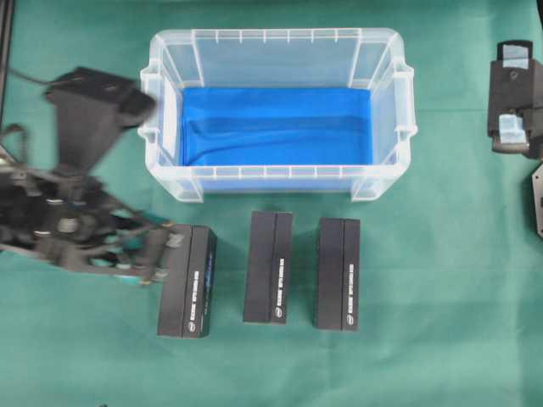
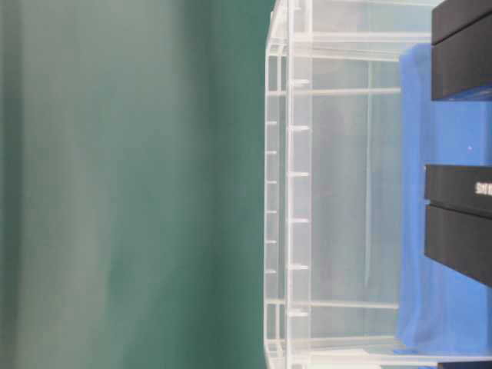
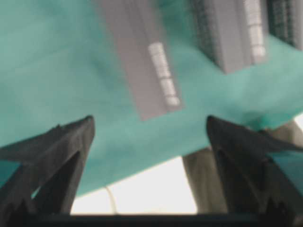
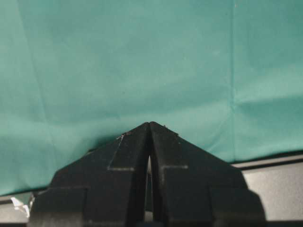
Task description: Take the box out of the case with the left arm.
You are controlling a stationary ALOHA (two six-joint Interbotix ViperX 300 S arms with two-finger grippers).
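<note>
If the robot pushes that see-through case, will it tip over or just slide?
Probably slide. The case is wide and low with a flat bottom, so tipping looks unlikely. It holds only the blue lining, no boxes, so it is likely light and may skate easily over the green cloth. Its thin clear walls might flex a little.
</note>
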